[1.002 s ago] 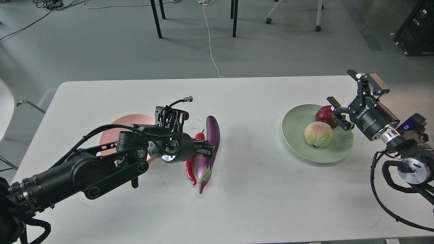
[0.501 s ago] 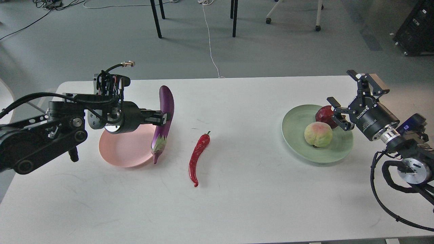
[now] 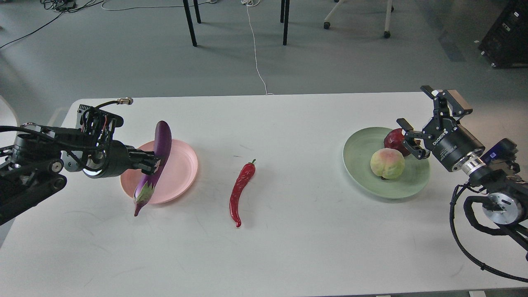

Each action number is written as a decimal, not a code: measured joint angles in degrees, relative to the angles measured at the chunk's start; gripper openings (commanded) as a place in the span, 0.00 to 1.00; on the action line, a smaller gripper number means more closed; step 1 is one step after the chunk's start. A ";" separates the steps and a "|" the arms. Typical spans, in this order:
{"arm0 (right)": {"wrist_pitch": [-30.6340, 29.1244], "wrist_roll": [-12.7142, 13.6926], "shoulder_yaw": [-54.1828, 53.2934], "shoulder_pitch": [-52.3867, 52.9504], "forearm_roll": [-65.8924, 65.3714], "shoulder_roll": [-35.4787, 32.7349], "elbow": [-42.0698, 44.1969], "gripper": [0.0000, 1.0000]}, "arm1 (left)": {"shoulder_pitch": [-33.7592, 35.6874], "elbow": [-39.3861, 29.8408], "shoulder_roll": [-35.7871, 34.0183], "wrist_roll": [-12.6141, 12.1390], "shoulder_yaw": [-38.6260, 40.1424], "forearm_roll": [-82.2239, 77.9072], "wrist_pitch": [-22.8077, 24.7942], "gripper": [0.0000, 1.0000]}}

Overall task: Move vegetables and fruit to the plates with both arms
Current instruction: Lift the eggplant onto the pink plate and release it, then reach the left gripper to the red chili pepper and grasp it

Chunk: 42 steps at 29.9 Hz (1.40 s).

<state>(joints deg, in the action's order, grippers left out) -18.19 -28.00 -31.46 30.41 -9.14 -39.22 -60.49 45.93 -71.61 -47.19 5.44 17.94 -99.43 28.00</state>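
the left gripper (image 3: 153, 164) has carried the eggplant (image 3: 154, 165) left from beside the chili pepper (image 3: 240, 192), clamped at mid-length over the pink plate (image 3: 179, 173). farther right, the right gripper (image 3: 416, 119) hangs spread wide, holding nothing, by the green plate (image 3: 363, 165) with peach (image 3: 387, 163) and pomegranate (image 3: 394, 139).

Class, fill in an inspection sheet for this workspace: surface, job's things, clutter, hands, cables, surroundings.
Surface: white table, bare front.
Job's things: eggplant over pink plate; chili pepper on the table; peach and pomegranate on green plate.
Clutter: nothing seen.
Hands: left hand shut on eggplant; right hand open beside pomegranate.
Cables: white floor cable; black loops on the right arm.
Surroundings: grey floor, chair legs.
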 measured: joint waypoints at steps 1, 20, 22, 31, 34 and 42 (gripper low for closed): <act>0.00 0.00 0.00 -0.02 0.00 -0.03 -0.02 0.99 | -0.07 0.54 0.00 0.02 0.00 -0.02 0.00 0.46; 0.00 0.00 -0.01 -0.09 0.00 -0.07 -0.08 0.99 | 2.05 -6.25 3.19 0.36 5.81 2.96 0.00 1.00; -0.01 0.00 -0.01 -0.09 0.00 -0.07 -0.08 0.99 | 2.18 -8.21 5.13 -0.10 6.48 3.32 0.00 1.00; 0.00 0.00 -0.01 -0.54 0.00 -0.14 -0.07 0.99 | -0.53 -9.90 16.33 -6.59 4.43 3.21 0.00 0.99; -0.01 0.00 -0.02 -0.74 0.00 -0.26 -0.07 0.99 | -1.78 -8.59 18.24 -8.13 2.66 2.90 0.00 0.99; -0.01 0.00 -0.17 -1.28 0.00 -0.92 -0.16 0.99 | -2.31 -3.25 21.00 -10.34 -0.07 2.74 0.00 0.98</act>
<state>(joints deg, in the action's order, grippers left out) -18.20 -28.00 -31.63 29.13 -9.14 -40.14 -60.65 43.61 -74.86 -26.19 -4.91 17.87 -96.69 28.00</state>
